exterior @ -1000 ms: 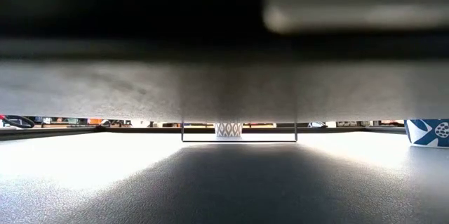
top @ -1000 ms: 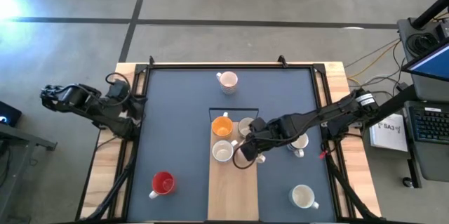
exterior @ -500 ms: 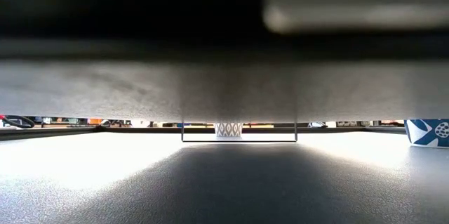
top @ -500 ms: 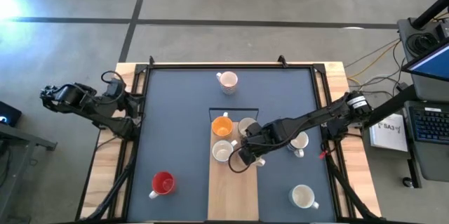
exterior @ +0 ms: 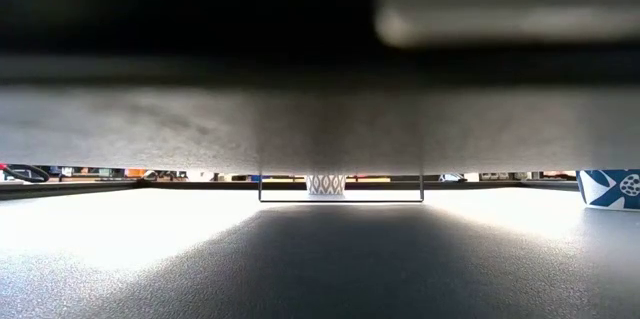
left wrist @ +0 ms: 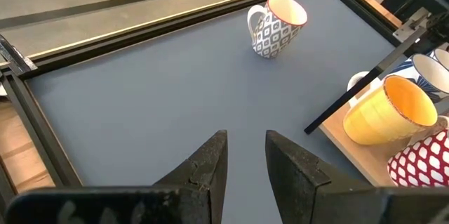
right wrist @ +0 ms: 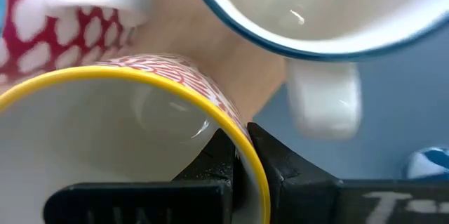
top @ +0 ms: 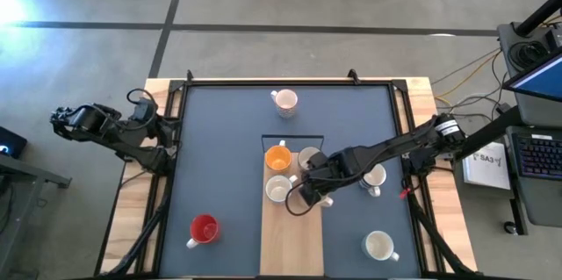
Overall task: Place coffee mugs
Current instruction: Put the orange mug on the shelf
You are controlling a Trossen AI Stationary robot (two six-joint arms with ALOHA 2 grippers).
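Pinching the yellow rim of a red-patterned mug [right wrist: 133, 112] on the wooden board [top: 294, 236] mid-counter, the right tool [top: 303, 194] grips stiff, slippery, breakable ceramic, while the left tool [left wrist: 245, 157] waits half-open.

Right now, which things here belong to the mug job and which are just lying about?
Job: orange mug, red mug, patterned mug, white mug, yellow-rimmed mug with the right gripper shut on its rim, wooden board.
Lying about: keyboard, cables; left gripper waits part open above the table's left side.
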